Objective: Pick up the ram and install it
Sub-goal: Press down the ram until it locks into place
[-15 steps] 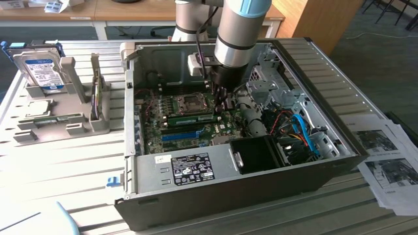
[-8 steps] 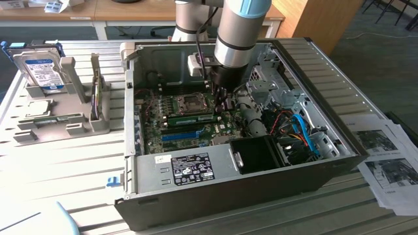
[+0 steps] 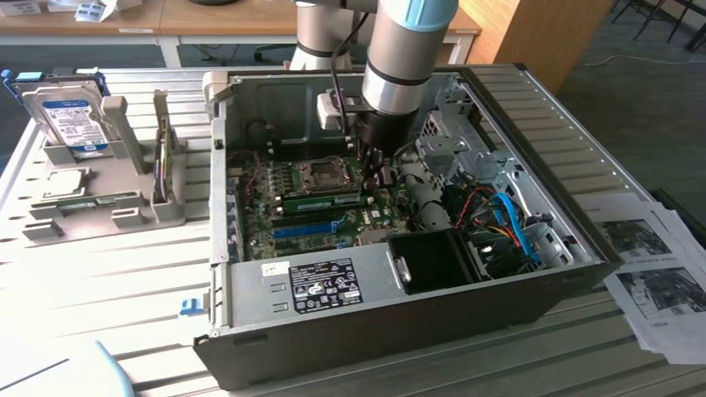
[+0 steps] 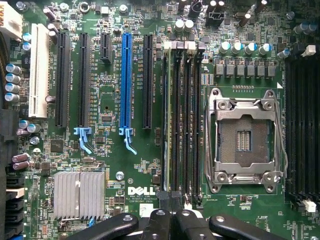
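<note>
The pincer (image 3: 375, 171) is seen lowered into the open computer case (image 3: 557, 178). In the wrist view its two black fingers (image 4: 159, 220) are shown pressed together, with nothing pinched between them. Just beneath the tip, the ram (image 3: 326, 200), a green stick with a pale label, is found standing on edge in the bank of memory slots (image 4: 182, 120) on the motherboard (image 4: 107, 165); whether it is touched by the tip cannot be told. Beside these slots the open CPU socket (image 4: 243, 140) is placed, and on their other side a blue expansion slot (image 4: 126, 80) is set among black ones, with a white slot (image 4: 39, 70) farther off and a ribbed silver heatsink (image 4: 79, 194) near it. In the exterior view a black fan shroud (image 3: 436, 260) and a labelled power supply (image 3: 320, 281) are seen at the near end of the case. The case is laid on its side on the desk (image 3: 111, 281). Towards the exterior view's left, a hard drive (image 3: 69, 120) with a blue label is held upright in a grey holder (image 3: 99, 207), well apart from the case. Printed sheets (image 3: 651, 265) are spread at the exterior view's right.
</note>
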Controlling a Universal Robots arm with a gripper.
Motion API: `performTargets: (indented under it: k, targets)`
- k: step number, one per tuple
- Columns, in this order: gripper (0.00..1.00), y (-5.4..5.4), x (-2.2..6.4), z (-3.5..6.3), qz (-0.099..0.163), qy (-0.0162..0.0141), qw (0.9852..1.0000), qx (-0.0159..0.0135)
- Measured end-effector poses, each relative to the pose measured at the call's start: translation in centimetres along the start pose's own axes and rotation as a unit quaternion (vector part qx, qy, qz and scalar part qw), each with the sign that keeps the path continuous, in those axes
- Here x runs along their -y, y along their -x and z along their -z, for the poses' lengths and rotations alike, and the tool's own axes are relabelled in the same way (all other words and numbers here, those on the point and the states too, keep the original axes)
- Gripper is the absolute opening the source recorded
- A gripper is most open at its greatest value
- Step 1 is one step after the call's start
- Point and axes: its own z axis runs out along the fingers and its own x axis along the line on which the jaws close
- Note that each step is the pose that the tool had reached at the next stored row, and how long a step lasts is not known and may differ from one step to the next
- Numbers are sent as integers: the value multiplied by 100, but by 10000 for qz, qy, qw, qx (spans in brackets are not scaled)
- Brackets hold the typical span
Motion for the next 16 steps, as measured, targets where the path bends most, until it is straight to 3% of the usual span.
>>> performTargets:
  k: [16]
  targets:
    - [9, 0, 0, -10, 0, 0, 10000, 0]
